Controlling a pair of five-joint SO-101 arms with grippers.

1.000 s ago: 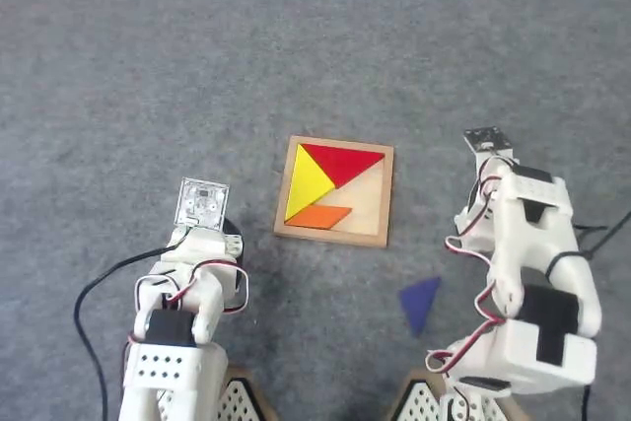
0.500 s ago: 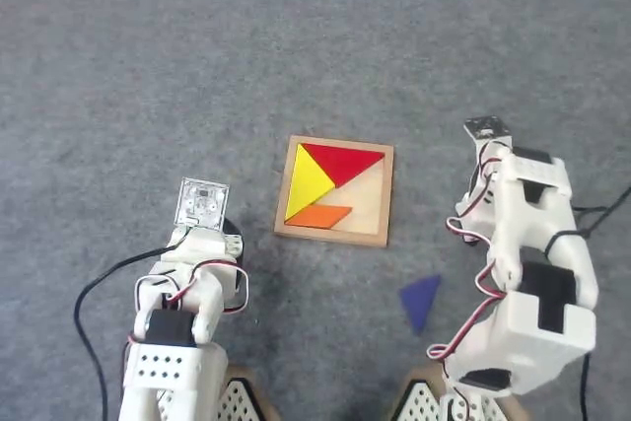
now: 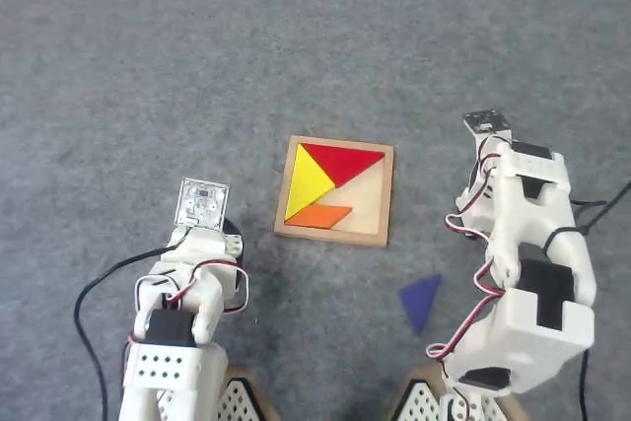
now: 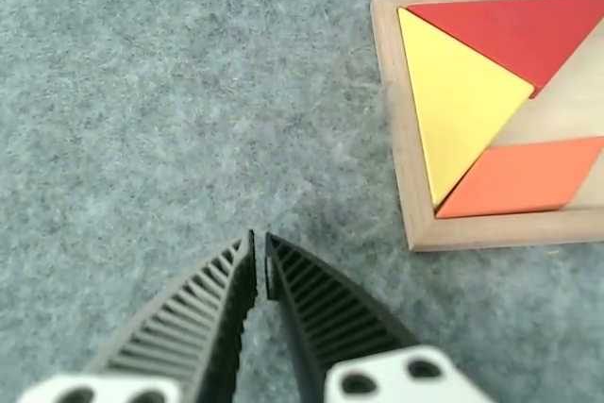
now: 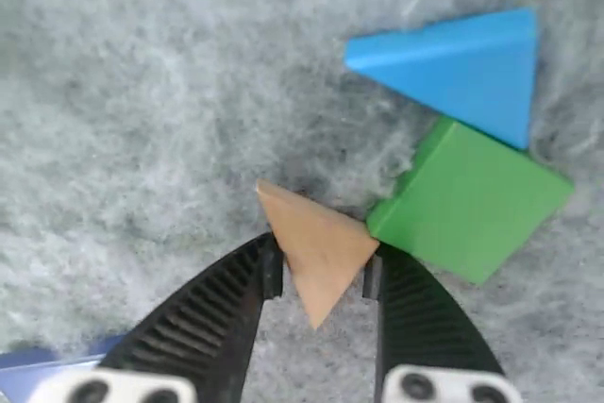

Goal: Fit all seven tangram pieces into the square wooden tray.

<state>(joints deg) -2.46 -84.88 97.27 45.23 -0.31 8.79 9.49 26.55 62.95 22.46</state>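
Note:
The square wooden tray (image 3: 383, 194) lies mid-table holding a red triangle (image 3: 342, 161), a yellow triangle (image 3: 307, 184) and an orange parallelogram (image 3: 319, 216). In the left wrist view the tray (image 4: 392, 120) is ahead of my left gripper (image 4: 260, 244), which is shut and empty over the carpet. My right gripper (image 5: 321, 269) is shut on a small tan triangle (image 5: 319, 244). A green square (image 5: 469, 197) touches that triangle's corner, with a light blue triangle (image 5: 458, 68) just beyond. A dark blue triangle (image 3: 421, 300) lies on the carpet between the tray and the right arm (image 3: 527, 214).
Grey carpet (image 3: 148, 76) covers the table. The left arm (image 3: 192, 273) stands at the front left, with the arm bases at the front edge. The right arm hides the pieces beneath it in the high view.
The right arm has shifted slightly away from the front edge. The left arm and the pieces in the tray have not moved.

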